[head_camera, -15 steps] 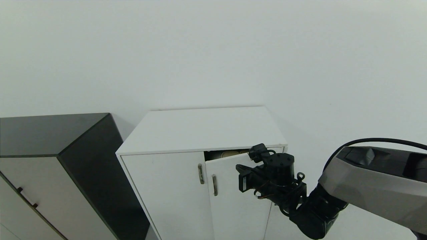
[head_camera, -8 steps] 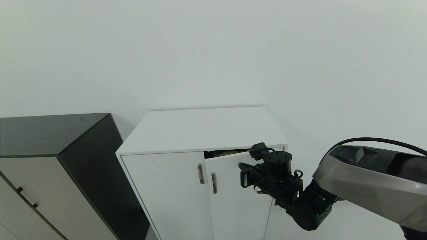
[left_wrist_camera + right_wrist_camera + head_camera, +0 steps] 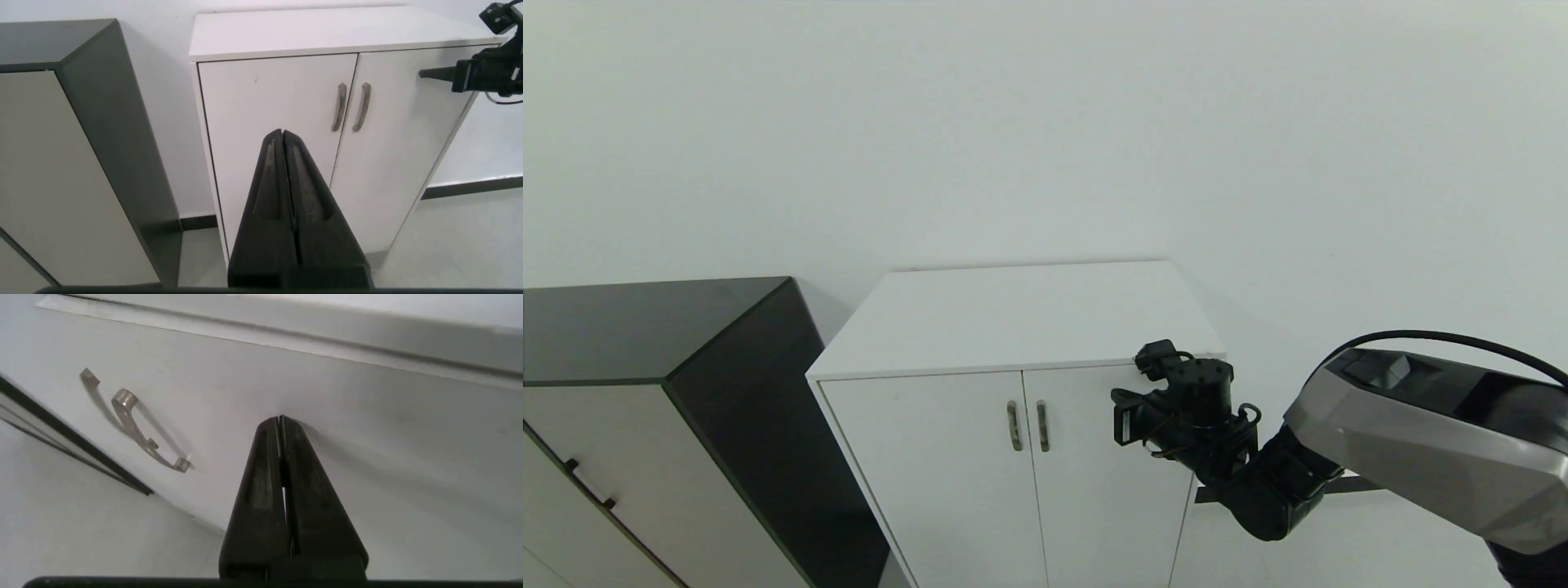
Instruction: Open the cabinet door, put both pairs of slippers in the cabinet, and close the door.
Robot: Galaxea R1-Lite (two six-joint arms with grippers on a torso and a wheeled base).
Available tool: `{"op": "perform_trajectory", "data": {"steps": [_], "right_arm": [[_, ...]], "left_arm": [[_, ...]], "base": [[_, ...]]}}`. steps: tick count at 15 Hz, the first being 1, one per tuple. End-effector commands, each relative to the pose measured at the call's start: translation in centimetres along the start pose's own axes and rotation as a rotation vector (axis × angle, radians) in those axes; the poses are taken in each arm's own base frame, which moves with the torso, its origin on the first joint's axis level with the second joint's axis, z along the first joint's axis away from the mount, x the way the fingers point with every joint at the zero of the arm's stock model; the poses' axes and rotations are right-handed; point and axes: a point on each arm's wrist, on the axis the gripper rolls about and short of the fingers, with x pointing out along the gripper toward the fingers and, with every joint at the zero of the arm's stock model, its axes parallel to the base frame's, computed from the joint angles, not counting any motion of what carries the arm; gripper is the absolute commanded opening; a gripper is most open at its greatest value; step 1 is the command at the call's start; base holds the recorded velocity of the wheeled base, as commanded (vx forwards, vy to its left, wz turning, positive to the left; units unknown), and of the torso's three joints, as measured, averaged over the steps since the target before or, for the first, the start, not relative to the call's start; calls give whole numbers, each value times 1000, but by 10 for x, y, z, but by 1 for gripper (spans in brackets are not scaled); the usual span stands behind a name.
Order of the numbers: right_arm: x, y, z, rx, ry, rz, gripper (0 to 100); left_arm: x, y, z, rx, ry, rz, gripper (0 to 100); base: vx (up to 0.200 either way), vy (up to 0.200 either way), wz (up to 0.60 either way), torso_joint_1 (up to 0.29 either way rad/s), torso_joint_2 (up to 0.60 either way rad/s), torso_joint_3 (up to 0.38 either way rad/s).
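Head view: the right cabinet door (image 3: 1107, 482), ajar a second ago, is now flush shut. The right gripper (image 3: 282, 422), fingers pressed together and empty, touches the door with its tip. The closing step seems finished.

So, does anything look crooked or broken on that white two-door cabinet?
Nothing stands out. The white two-door cabinet has both doors flush and shut, its metal bar handles parallel. The right gripper, shut, has its tips at the right door.
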Motion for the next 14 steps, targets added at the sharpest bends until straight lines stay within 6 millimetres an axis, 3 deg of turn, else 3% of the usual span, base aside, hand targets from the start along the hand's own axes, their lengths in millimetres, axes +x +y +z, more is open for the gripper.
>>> {"op": "perform_trajectory", "data": {"steps": [1,9,12,14], "right_arm": [[2,-1,0,1,1,-2,0],[-3,3,3,0,0,7,0],[-15,11,9,-3,0,22,0],[-35,16,21,-4,-17,32,0]], "left_arm": [[0,0,0,-1,1,0,0],[0,0,0,1,1,0,0],[0,0,0,1,1,0,0],[0,0,0,1,1,0,0]], "base": [[0,0,0,0,0,0],[0,0,0,0,0,0],[0,0,0,0,0,0],[0,0,0,0,0,0]]}}
